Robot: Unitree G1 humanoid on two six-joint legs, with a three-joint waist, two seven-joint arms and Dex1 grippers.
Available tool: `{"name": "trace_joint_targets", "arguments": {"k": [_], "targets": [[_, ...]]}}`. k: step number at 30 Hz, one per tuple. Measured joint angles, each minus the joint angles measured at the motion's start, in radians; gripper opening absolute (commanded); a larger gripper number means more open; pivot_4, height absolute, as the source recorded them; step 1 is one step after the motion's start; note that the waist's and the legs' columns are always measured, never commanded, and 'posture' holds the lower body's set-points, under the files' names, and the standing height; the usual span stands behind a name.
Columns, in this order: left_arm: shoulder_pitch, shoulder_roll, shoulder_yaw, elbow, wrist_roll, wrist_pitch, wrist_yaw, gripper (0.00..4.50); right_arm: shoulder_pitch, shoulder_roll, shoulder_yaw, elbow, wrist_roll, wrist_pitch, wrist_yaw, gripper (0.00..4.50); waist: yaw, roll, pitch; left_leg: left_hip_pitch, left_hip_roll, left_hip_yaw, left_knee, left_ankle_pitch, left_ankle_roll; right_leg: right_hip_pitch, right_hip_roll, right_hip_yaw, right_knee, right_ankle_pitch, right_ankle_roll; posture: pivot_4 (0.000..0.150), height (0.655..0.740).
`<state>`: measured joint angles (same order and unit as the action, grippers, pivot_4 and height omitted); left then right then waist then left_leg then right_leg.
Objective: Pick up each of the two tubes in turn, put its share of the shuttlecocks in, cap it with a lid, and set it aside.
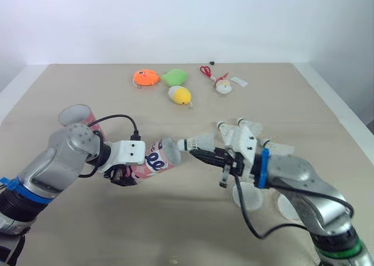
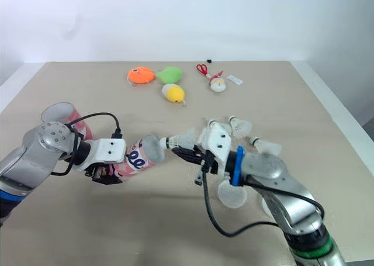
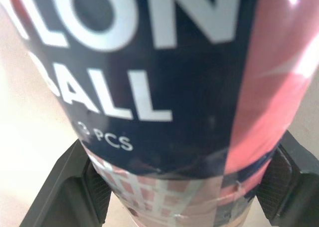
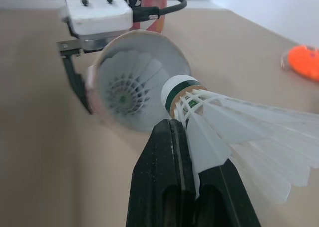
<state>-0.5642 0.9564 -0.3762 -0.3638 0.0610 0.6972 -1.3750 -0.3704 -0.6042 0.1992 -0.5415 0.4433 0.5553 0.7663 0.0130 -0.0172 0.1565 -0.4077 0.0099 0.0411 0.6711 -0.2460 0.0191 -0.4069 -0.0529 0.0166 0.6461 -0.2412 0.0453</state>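
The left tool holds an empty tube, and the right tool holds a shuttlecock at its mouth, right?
Not empty: the right wrist view shows a shuttlecock inside the tube. The left tool holds it; the right tool holds a second shuttlecock at its mouth.

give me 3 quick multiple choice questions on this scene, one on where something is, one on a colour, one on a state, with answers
1. Where is the spare tube?
A) upright on the table, beyond the left arm
B) lying flat at the table's far edge
C) lying flat by the right arm

2. What colour is the band on the cork of the shuttlecock in the right pincer?
A) red
B) green
C) yellow

3. What state is the tube in the left pincer?
A) capped
B) open and empty
C) open, with a second shuttlecock inside

Answers:
1 A: it stands open end up past the left forearm.
2 B: the right wrist view shows a dark green band under the white tip.
3 C: feathers and a cork show deep in its mouth.
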Motion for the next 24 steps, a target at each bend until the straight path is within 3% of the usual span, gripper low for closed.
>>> {"name": "trace_joint_targets", "arguments": {"k": [1, 4, 10, 13, 19, 24], "targets": [[0.001, 0.000, 0.001, -0.002, -0.001, 0.001, 0.000, 3.27, -0.027, 0.002, 0.034, 0.008, -0.014, -0.010, 0.021, 0.01, 0.000, 0.000, 0.000, 0.000, 0.000, 0.000, 0.000, 0.000, 0.000, 0.000, 0.000, 0.000, 0.000, 0.000, 0.000, 0.150, 0.7400], [0.002, 0.000, 0.001, -0.006, -0.001, 0.006, 0.003, 3.27, -0.062, 0.001, 0.075, 0.018, -0.029, -0.018, 0.063, 0.92, 0.000, 0.000, 0.000, 0.000, 0.000, 0.000, 0.000, 0.000, 0.000, 0.000, -0.001, 0.000, 0.000, 0.000, 0.001, 0.150, 0.7400], [0.009, 0.001, 0.001, -0.012, -0.001, 0.009, 0.019, 3.27, -0.153, 0.000, 0.070, 0.048, -0.016, 0.003, 0.114, 3.57, 0.000, 0.000, 0.000, 0.000, 0.000, 0.000, 0.001, 0.000, 0.001, 0.001, -0.001, 0.000, 0.000, 0.002, 0.000, 0.150, 0.7400], [0.012, 0.001, 0.002, -0.015, -0.002, 0.010, 0.021, 3.27, -0.201, 0.000, 0.050, 0.066, 0.048, 0.047, 0.154, 2.99, 0.000, 0.000, 0.000, 0.000, 0.000, 0.001, 0.001, 0.000, 0.001, 0.000, -0.001, 0.001, 0.000, 0.002, 0.000, 0.150, 0.7400], [0.016, 0.002, 0.002, -0.018, -0.003, 0.010, 0.025, 3.27, -0.342, -0.045, 0.024, 0.177, 0.056, 0.065, 0.247, 0.03, 0.000, 0.000, 0.000, 0.001, 0.000, 0.001, 0.001, 0.000, 0.001, 0.000, -0.001, 0.000, 0.000, 0.003, -0.001, 0.150, 0.7400], [0.013, 0.000, 0.002, -0.014, -0.002, 0.010, 0.023, 3.27, -0.384, 0.053, 0.230, 0.317, -0.100, -0.024, 0.298, 0.03, 0.000, 0.000, 0.000, 0.001, 0.000, 0.001, 0.001, 0.001, 0.001, 0.000, 0.000, 0.000, 0.001, 0.002, -0.001, 0.150, 0.7400]]}}
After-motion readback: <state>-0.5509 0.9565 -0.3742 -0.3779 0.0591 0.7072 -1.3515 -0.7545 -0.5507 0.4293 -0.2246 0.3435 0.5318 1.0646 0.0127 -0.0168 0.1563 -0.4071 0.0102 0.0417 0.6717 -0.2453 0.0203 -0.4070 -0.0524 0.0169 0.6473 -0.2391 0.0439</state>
